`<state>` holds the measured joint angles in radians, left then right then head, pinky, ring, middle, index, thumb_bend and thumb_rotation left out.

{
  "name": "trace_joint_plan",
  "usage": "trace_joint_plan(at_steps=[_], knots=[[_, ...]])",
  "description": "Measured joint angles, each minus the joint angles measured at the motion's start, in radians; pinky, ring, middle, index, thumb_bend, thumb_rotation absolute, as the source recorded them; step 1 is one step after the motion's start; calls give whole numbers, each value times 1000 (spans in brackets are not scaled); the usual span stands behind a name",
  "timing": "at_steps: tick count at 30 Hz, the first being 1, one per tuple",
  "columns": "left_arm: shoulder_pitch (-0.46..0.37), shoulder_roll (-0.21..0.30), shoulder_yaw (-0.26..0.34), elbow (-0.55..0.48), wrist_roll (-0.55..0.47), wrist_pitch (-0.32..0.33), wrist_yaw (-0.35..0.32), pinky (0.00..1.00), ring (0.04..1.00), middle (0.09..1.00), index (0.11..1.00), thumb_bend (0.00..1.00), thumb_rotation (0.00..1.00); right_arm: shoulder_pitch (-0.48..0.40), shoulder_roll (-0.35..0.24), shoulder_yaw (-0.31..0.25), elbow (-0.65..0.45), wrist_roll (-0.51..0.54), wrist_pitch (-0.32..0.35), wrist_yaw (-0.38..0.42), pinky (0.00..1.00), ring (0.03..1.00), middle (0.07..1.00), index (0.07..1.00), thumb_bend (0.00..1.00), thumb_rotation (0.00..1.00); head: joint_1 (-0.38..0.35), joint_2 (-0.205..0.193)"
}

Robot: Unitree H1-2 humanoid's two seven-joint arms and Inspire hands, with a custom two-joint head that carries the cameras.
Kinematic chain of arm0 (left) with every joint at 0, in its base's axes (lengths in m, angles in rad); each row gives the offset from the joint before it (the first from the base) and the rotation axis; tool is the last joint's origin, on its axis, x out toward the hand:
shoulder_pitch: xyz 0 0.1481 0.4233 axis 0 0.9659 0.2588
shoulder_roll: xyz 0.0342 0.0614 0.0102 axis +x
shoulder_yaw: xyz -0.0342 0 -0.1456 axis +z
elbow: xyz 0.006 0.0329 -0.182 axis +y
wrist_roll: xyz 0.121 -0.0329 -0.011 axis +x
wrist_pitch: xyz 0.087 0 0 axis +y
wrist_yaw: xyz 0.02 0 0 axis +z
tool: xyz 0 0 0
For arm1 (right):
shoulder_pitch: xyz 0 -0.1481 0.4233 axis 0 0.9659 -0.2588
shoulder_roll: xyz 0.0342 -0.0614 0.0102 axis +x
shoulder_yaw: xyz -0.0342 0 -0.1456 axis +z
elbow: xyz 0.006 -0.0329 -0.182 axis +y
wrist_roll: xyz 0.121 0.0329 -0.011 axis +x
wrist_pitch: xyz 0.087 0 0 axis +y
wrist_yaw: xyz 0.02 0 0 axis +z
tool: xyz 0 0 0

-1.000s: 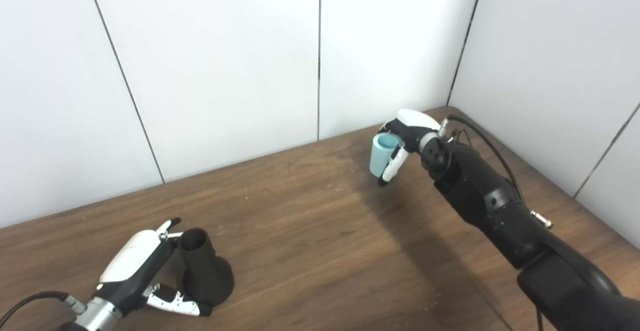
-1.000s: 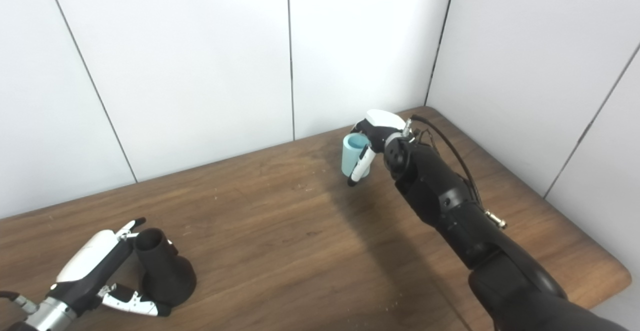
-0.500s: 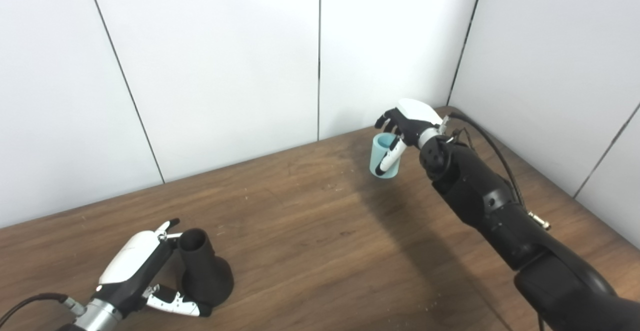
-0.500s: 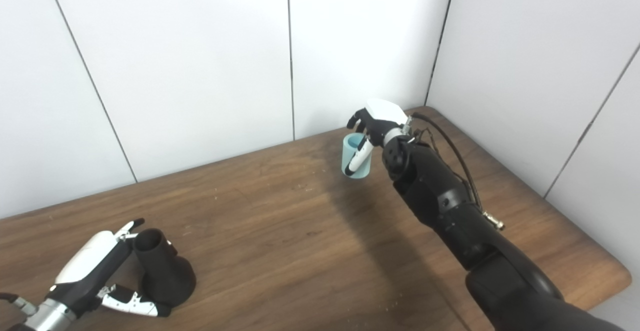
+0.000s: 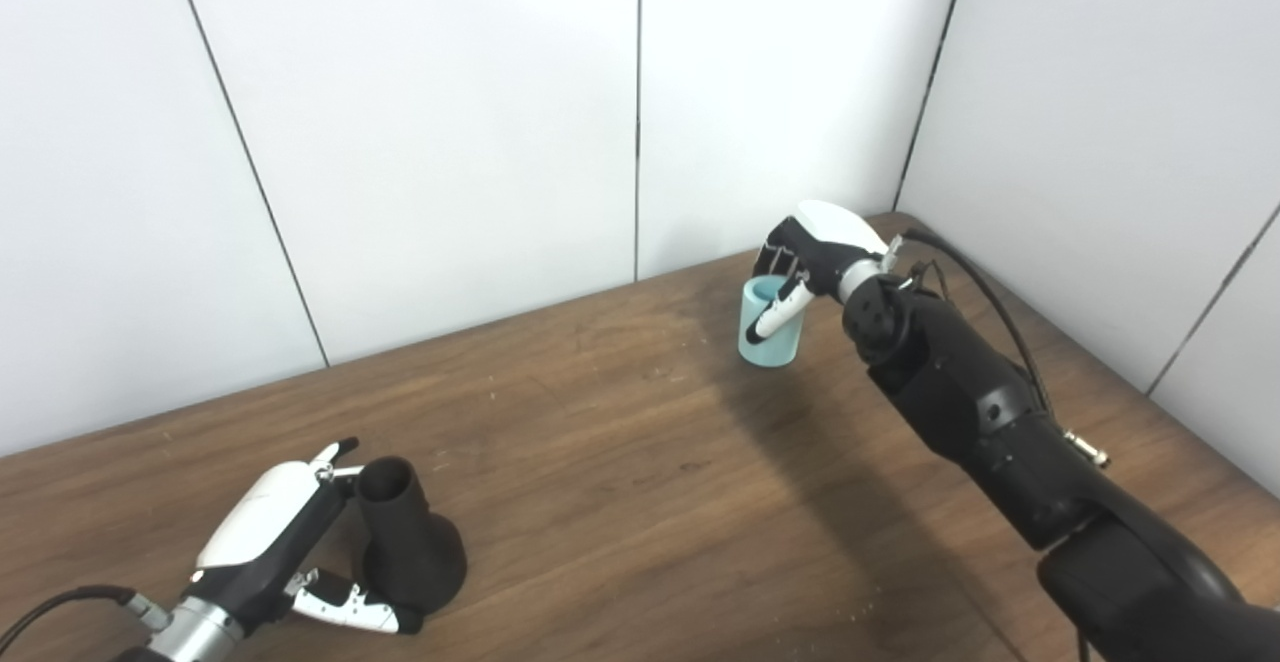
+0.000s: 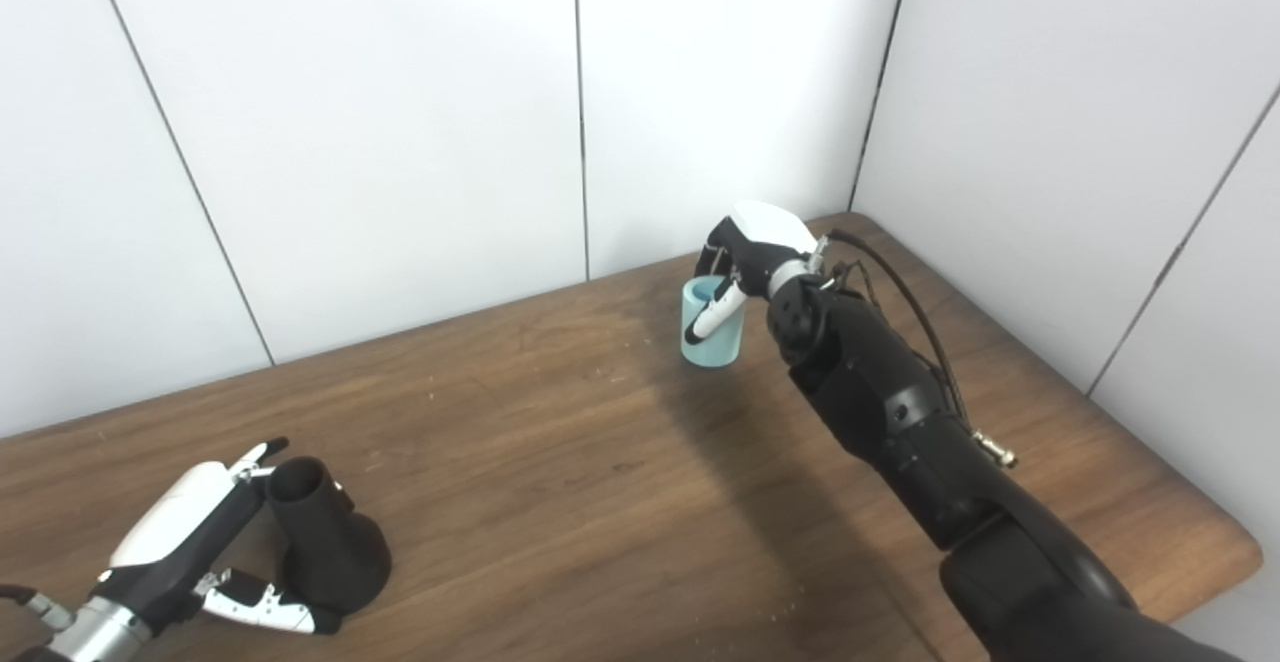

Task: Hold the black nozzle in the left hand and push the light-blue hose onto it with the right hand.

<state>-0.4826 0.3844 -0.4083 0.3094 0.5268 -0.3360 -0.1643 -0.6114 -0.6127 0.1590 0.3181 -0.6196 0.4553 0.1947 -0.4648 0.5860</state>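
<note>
Wood table (image 5: 620,462) in corner w/ white panel walls (image 5: 450,122), even light.

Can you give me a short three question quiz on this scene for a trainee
1. True or false: the light-blue hose is already pushed onto the black nozzle.
2. Which hand is at the nozzle? A) left hand B) right hand
3. Fill in: the nozzle stands upright with its narrow end pointing ____.

Key: 1 false, they are far apart on the table. 2 A. 3 up.
</note>
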Motion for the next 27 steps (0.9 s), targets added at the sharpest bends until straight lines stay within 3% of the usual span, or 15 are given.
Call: trace_joint_plan(at_steps=[14, 18, 27], knots=[[2, 2, -2, -15, 0, 17, -6, 1000, 618, 469, 492, 526, 0, 5, -3, 3, -41, 1, 4, 35, 394, 480, 487, 442, 503, 0, 32, 14], [3, 2, -2, -16, 0, 20, -6, 1000, 615, 468, 492, 526, 0, 12, 5, 3, -153, 2, -4, 34, 364, 465, 498, 467, 502, 0, 54, 14], [-3, -11, -16, -27, 4, 52, -7, 1000, 622, 475, 489, 526, 0, -71, 70, 6, -352, 49, -119, 41, 361, 451, 493, 480, 502, 0, 121, 17]])
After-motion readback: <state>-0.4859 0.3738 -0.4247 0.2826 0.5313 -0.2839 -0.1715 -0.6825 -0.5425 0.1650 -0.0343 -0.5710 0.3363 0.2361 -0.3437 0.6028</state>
